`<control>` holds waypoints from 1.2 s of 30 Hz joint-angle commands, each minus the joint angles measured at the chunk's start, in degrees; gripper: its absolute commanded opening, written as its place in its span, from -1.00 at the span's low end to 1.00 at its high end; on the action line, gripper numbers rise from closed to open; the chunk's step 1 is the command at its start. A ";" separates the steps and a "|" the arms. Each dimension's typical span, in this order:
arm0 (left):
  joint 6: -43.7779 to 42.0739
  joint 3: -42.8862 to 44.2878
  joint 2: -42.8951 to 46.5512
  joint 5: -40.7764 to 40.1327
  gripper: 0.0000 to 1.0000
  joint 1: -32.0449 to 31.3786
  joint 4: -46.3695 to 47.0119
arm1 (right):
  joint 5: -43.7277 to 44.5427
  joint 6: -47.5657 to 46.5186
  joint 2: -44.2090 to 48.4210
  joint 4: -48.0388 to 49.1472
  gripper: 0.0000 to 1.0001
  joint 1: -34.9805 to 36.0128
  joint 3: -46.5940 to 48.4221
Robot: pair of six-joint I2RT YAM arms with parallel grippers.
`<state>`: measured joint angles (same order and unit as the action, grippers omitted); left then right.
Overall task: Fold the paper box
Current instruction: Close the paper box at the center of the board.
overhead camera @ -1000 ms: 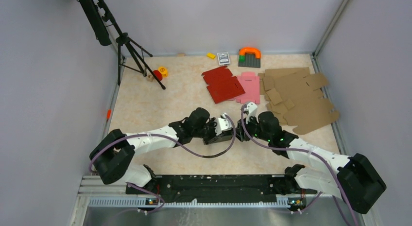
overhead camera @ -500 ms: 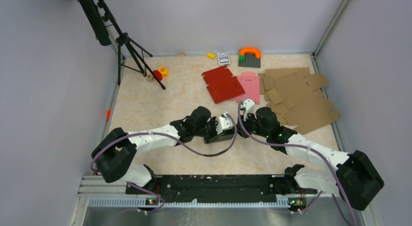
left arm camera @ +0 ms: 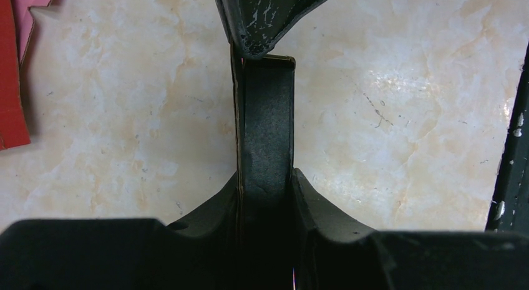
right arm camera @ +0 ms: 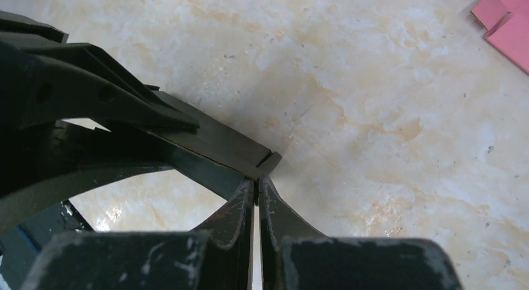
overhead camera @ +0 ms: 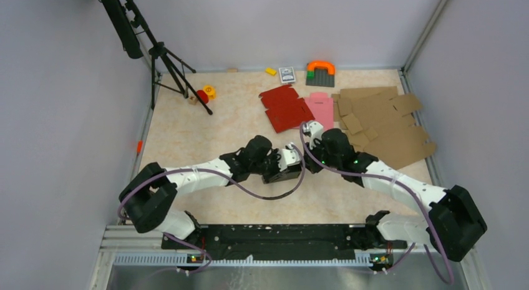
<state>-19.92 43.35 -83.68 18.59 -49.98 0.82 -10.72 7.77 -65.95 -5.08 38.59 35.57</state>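
The left gripper [left arm camera: 265, 196] is clenched on the paper box [left arm camera: 268, 115]. A narrow black panel sits deep between its fingers. In the left wrist view this panel runs straight out from the gripper, so its long axis continues the line of the fingers. A folded edge shows along the panel's left side.

In the overhead view the box is held between the two arms, over the middle of the table [overhead camera: 187, 134], and much of it is hidden by them. The panel runs roughly left to right, from one gripper to the other.

At the panel's far end is the right gripper [right arm camera: 256, 193]. Its fingers are closed to a thin slit, apparently pinching a thin layer of card just under the panel's corner. The card inside the slit is hard to make out.

Both arms are at the box, the left with the deeper hold. The next fold probably turns about this shared line.

A red cardboard blank [overhead camera: 286, 109] and a pink cardboard blank [overhead camera: 321, 109] lie flat farther back, well apart from the grippers.
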 commanded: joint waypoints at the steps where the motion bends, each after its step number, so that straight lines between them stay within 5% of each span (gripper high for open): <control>1: -0.61 0.77 -2.89 -1.09 -0.52 -0.25 -6.77 | -0.08 2.45 -2.98 -6.28 -1.00 -0.27 8.52; 21: 0.22 4.70 -6.64 -2.98 -0.45 -1.79 -10.11 | -8.05 8.45 -14.86 -24.40 -1.00 -0.81 26.49; 30: 1.07 6.11 -6.65 -4.44 -0.23 -3.08 -11.94 | -11.69 9.88 -15.29 -26.45 -1.00 -2.29 27.46; 33: 1.11 6.41 -6.87 -4.41 -0.35 -3.35 -12.56 | -12.05 10.11 -15.68 -26.69 -1.00 -2.38 27.52; 36: 1.26 7.71 -7.62 -4.59 -0.71 -3.42 -13.96 | -11.72 10.69 -16.03 -27.26 -1.00 -2.50 27.63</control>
<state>-19.64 49.87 -88.47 12.88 -52.34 -8.95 -16.53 15.42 -81.73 -34.20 35.83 59.40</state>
